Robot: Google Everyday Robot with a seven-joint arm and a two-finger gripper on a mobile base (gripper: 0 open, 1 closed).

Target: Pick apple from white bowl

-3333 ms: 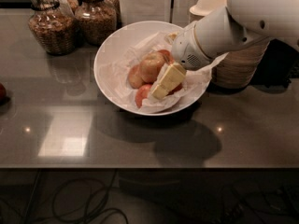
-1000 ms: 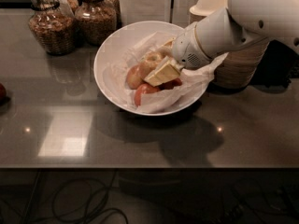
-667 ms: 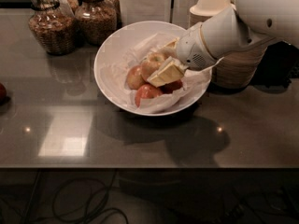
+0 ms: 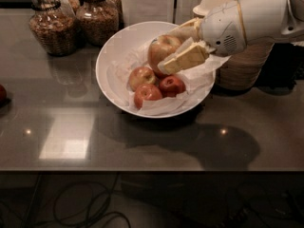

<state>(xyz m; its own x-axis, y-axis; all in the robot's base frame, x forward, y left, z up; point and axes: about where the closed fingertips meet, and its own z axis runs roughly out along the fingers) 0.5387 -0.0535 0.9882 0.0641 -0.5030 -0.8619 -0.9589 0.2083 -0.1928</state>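
The white bowl [image 4: 105,66] sits on the dark counter, lined with crinkled white paper. My gripper [image 4: 176,45] reaches in from the right over the bowl's far right side. It is shut on the large yellow-orange apple [image 4: 161,49], with one finger [image 4: 184,59] across its front and the other behind it. The apple is held a little above the bowl's contents. Three smaller red apples [image 4: 148,94] lie in the bowl below it.
Two glass jars [image 4: 51,25] of nuts stand at the back left. A stack of beige bowls [image 4: 240,68] stands right of the white bowl, behind my arm. A red object [image 4: 2,94] shows at the left edge. White boxes [image 4: 147,1] stand at the back.
My gripper has closed on the large apple and lifted it up and to the right, out from among the smaller apples, which now lie uncovered.
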